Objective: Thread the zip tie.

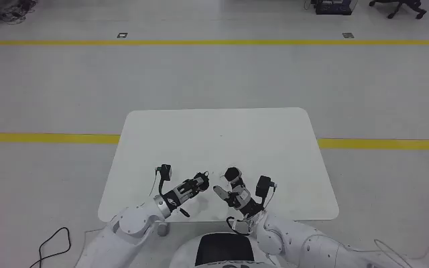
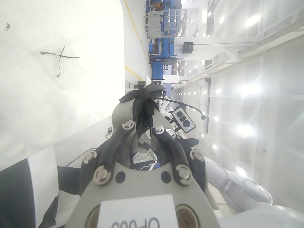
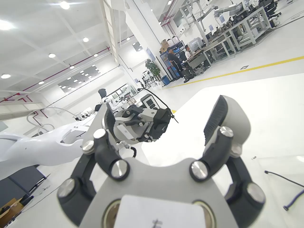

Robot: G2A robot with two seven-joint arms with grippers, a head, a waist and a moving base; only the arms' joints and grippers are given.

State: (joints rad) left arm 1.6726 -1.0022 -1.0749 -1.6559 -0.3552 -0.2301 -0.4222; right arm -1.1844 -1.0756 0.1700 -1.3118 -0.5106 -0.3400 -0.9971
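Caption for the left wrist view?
Left gripper, jaws shut on a black zip tie, over the white table with loose ties.

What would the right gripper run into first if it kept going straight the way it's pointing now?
Most likely the left gripper, shut on the zip tie: it sits straight ahead, framed between the open fingers of the right gripper. How far off it is remains unclear.

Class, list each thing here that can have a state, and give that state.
left gripper: shut on the zip tie.
right gripper: open, holding nothing.
zip tie: held, ends apart, not threaded.
spare zip ties: loose on the table, crossed.
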